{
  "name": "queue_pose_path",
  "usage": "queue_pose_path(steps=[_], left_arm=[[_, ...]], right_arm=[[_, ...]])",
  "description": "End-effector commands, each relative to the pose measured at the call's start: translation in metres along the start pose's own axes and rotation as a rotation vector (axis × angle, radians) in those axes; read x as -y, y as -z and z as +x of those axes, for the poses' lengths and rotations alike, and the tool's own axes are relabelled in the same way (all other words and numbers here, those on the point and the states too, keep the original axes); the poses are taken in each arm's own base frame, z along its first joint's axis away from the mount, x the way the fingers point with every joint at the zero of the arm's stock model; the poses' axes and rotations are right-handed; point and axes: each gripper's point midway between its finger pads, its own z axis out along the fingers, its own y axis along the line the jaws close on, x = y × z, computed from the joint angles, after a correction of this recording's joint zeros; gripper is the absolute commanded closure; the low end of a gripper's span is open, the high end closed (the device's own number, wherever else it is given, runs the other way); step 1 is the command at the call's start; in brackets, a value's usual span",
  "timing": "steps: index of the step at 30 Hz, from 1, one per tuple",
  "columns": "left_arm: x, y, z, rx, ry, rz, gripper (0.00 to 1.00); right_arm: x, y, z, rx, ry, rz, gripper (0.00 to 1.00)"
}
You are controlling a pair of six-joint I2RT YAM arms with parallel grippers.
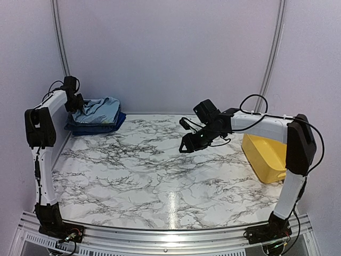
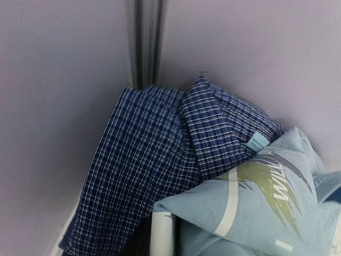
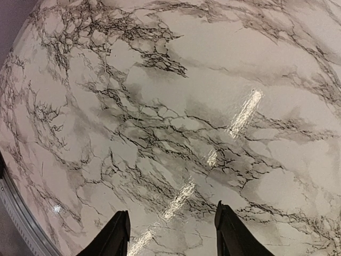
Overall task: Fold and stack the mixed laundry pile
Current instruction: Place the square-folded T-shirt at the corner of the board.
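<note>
The laundry pile (image 1: pixel 96 117) lies folded in the far left corner of the marble table (image 1: pixel 160 176). A light-blue T-shirt (image 1: pixel 100 109) with a printed front lies on top, over darker blue pieces (image 1: pixel 98 127). In the left wrist view the T-shirt (image 2: pixel 256 202) overlaps a navy small-check shirt (image 2: pixel 154 160) that reaches the wall corner. My left gripper (image 1: pixel 76 102) hangs at the pile's left edge; cloth fills the lower part of its own view and hides the fingers. Above the bare middle of the table my right gripper (image 1: pixel 187 140) (image 3: pixel 171 209) stands open with nothing between its fingers.
A yellow plastic tub (image 1: pixel 264 154) stands upright at the right edge of the table, beside the right arm. Walls close in the back and left sides right behind the pile. A metal rail (image 1: pixel 160 240) runs along the near edge.
</note>
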Motion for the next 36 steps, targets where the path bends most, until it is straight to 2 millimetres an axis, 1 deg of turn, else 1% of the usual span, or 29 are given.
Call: queue_pose_path(steps=[1, 3, 5, 6, 7, 9, 14, 17, 20, 24, 28, 30, 33, 36], left_arm=[[-0.020, -0.014, 0.005, -0.006, 0.063, -0.028, 0.60], [-0.032, -0.020, 0.008, -0.022, 0.102, -0.035, 0.53], [-0.041, -0.025, 0.010, -0.037, 0.134, -0.045, 0.41], [-0.043, -0.026, 0.011, -0.044, 0.148, -0.037, 0.28], [-0.046, -0.027, 0.013, -0.050, 0.164, -0.036, 0.22], [-0.047, -0.030, 0.014, -0.063, 0.195, -0.014, 0.03], [-0.050, -0.029, 0.005, -0.054, 0.277, 0.012, 0.01], [-0.057, -0.028, 0.000, -0.041, 0.342, 0.003, 0.01], [-0.066, -0.033, 0.003, -0.052, 0.431, -0.004, 0.01], [-0.079, -0.039, 0.014, -0.078, 0.565, -0.032, 0.01], [-0.092, -0.039, 0.023, -0.086, 0.655, -0.077, 0.01], [-0.098, -0.040, 0.034, -0.115, 0.705, -0.107, 0.01], [-0.104, -0.037, 0.051, -0.168, 0.716, -0.156, 0.01], [-0.118, -0.028, 0.065, -0.192, 0.713, -0.236, 0.01]], right_arm=[[0.003, 0.005, -0.014, 0.019, 0.011, 0.019, 0.50], [0.003, 0.004, -0.015, 0.019, 0.011, 0.016, 0.49], [0.002, 0.003, -0.014, 0.015, 0.009, 0.011, 0.50], [0.002, 0.002, -0.014, 0.014, 0.010, 0.008, 0.50], [0.002, 0.001, -0.014, 0.012, 0.009, 0.007, 0.50], [0.002, 0.000, -0.015, 0.011, 0.009, 0.004, 0.50], [0.000, -0.002, -0.015, 0.007, 0.002, -0.006, 0.49], [0.000, -0.003, -0.014, 0.005, -0.006, -0.009, 0.49], [0.000, -0.004, -0.013, 0.004, -0.011, -0.012, 0.49], [0.000, -0.004, -0.013, 0.005, -0.018, -0.012, 0.49], [0.000, -0.004, -0.013, 0.004, -0.024, -0.010, 0.49], [0.000, -0.004, -0.013, 0.005, -0.025, -0.011, 0.49], [-0.001, -0.004, -0.016, 0.009, -0.027, -0.013, 0.49], [-0.001, -0.004, -0.017, 0.009, -0.031, -0.018, 0.49]])
